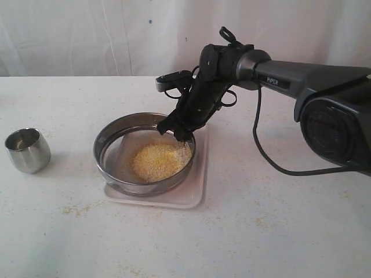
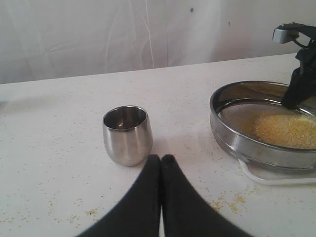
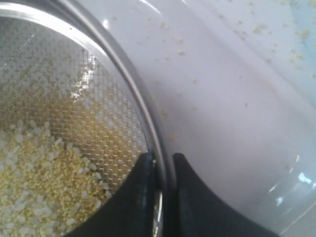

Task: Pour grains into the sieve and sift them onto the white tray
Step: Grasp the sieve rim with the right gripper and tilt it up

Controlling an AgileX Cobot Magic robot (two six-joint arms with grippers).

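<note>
The sieve, a wide steel ring with a mesh bottom, rests on the white tray. A heap of yellow grains with paler bits lies on the mesh. My right gripper is shut on the sieve's far right rim, one finger inside and one outside. My left gripper is shut and empty, raised over the table, facing the small steel cup.
The steel cup stands upright at the left of the table. Stray grains are scattered on the white tabletop in front of the tray. A black cable hangs from the right arm.
</note>
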